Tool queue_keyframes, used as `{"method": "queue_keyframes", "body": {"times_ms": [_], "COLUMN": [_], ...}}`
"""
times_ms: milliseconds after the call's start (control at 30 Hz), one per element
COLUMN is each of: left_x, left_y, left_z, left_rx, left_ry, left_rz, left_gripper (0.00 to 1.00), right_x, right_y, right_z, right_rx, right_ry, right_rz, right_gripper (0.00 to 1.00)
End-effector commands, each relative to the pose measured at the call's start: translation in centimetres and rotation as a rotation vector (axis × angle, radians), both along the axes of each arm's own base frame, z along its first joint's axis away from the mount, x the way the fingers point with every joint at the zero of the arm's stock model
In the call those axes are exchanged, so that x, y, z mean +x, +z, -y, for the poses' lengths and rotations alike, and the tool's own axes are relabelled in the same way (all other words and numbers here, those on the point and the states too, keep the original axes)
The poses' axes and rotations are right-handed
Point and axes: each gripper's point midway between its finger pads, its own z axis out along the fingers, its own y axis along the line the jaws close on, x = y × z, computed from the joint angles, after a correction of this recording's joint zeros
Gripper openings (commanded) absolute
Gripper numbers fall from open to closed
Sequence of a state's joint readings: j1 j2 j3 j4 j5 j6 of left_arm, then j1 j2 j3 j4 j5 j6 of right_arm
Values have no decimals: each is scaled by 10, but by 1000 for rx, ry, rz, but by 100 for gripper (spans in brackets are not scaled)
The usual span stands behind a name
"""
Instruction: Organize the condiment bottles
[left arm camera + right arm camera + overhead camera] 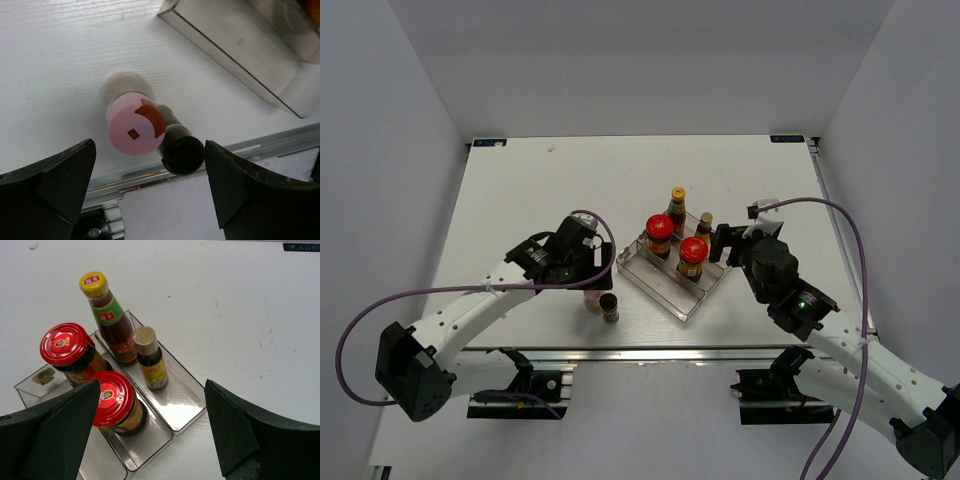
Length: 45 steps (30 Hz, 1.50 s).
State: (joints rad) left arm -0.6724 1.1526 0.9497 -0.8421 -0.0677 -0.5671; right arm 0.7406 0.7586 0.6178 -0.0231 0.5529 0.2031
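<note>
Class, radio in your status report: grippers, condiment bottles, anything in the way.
Open, empty: left gripper, right gripper. In tray: two red-lidded jars, two sauce bottles. Outside, under left gripper: pink-capped shaker, dark-capped jar. Nothing blocking.

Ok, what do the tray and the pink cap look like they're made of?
The tray looks like clear, glossy plastic: the table shows through its walls. The pink cap looks like opaque, fairly matte plastic, probably, given its even colour and moulded orange flap.

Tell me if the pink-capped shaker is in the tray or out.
Out. The shaker stands on the table next to the dark-capped jar, apart from the tray.
</note>
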Motion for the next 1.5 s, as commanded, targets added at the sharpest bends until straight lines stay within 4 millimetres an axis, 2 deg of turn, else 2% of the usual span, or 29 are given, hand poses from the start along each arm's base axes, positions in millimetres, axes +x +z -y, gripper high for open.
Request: {"method": "queue_keyframes", "body": {"times_ms": [0,267,400,633,667,700,733,833,967,1067,1100,1200,1333,1433,1467], "left_x": [11,11,11,10,9,10,11,16,36,55,57,61,72,82,85], "left_y": [3,-12,-19,-23,-23,-21,-20,-8,24,67,74,85,93,92,85], "left_z": [-11,-2,1,3,2,1,1,0,1,13,16,29,56,73,77], "left_rx": [77,89,93,117,122,127,128,136,122,47,28,-38,-137,-166,-156], "left_ry": [68,57,52,42,45,49,52,59,93,98,97,79,36,7,-1], "left_rz": [37,5,-11,-44,-45,-41,-39,-10,92,207,224,239,264,265,251], "left_gripper": [98,98,92,74,63,56,55,54,51,50,50,50,48,48,48], "right_x": [1,1,1,1,1,1,0,0,0,-1,-1,-2,0,0,0], "right_y": [-3,-5,-7,-10,-10,-10,-9,-10,-11,-10,-9,-10,-9,-10,-10], "right_z": [14,20,20,26,27,27,27,27,28,29,29,30,34,35,35], "right_rx": [6,-3,-8,-18,-18,-17,-16,-18,-21,-20,-16,-17,-1,-1,-2], "right_ry": [-75,-99,-100,-127,-129,-131,-127,-125,-128,-128,-128,-132,-160,-161,-162], "right_rz": [5,11,12,16,16,16,18,18,17,21,24,25,43,51,50], "right_gripper": [90,89,89,89,89,89,89,89,89,89,89,89,89,89,89]}}
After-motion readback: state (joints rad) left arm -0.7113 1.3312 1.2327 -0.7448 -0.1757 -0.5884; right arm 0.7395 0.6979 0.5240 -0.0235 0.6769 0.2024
